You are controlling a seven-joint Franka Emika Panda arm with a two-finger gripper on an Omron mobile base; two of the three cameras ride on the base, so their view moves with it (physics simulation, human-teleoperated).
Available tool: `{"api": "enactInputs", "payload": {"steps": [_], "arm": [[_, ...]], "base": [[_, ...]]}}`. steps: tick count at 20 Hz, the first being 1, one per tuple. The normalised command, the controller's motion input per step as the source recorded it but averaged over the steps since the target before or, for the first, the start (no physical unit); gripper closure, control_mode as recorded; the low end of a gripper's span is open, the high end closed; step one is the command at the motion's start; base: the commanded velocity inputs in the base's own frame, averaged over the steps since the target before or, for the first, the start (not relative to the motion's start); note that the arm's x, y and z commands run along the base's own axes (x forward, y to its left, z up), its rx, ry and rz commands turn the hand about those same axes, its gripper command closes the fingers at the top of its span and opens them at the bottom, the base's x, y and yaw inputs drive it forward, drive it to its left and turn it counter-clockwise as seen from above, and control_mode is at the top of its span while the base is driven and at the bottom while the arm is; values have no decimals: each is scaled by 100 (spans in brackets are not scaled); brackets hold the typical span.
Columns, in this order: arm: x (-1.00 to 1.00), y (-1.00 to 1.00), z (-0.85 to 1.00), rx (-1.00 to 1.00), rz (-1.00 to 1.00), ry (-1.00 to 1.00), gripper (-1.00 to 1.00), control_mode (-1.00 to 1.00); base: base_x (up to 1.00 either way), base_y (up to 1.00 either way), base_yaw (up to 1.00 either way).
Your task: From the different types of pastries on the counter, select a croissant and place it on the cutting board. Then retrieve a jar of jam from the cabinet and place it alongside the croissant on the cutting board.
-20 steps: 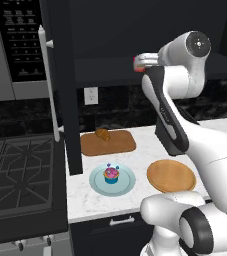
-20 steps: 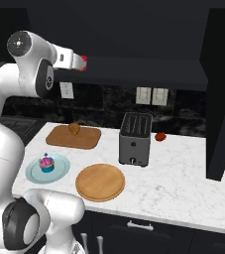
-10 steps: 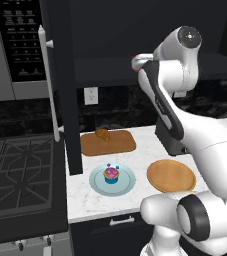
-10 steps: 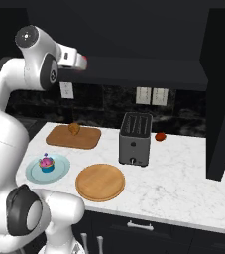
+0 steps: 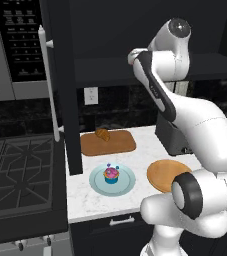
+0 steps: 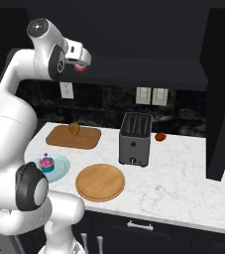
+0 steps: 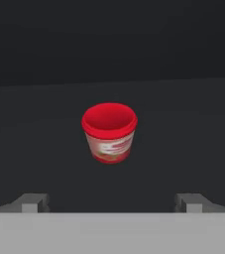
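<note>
We see the gripper [image 7: 112, 202] with its jaws spread wide and nothing between them, the two grey fingertips [image 7: 32, 202] standing well apart. Straight ahead of them, not touched, the red jar of jam [image 7: 109, 132] stands on the dark shelf of the cabinet [image 5: 135, 35]. In the right base view the hand [image 6: 78, 57] is raised to the cabinet's shelf level, high above the cutting board [image 6: 73, 137]. The croissant [image 5: 103, 134] lies on the cutting board, toward its left end in the left base view. In front of the cutting board, on the counter [image 6: 183, 173], the cupcake [image 5: 110, 175] sits on a pale blue plate [image 5: 126, 186]; beside that plate lies a round wooden plate [image 6: 100, 182], and past the board's other end stands a toaster [image 6: 135, 138].
</note>
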Motion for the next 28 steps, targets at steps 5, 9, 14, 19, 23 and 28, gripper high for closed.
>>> {"api": "enactInputs", "payload": {"steps": [5, 9, 14, 19, 23, 28], "arm": [[21, 0, -15, 0, 0, 0, -100, -100], [1, 0, -21, 0, 0, 0, -100, -100], [12, 0, -15, 0, 0, 0, -100, -100], [30, 0, 0, 0, 0, 0, -100, -100], [35, 0, 0, 0, 0, 0, -100, -100], [30, 0, 0, 0, 0, 0, -100, -100]], "base": [[0, 0, 0], [0, 0, 0], [0, 0, 0], [0, 0, 0], [0, 0, 0], [0, 0, 0]]}}
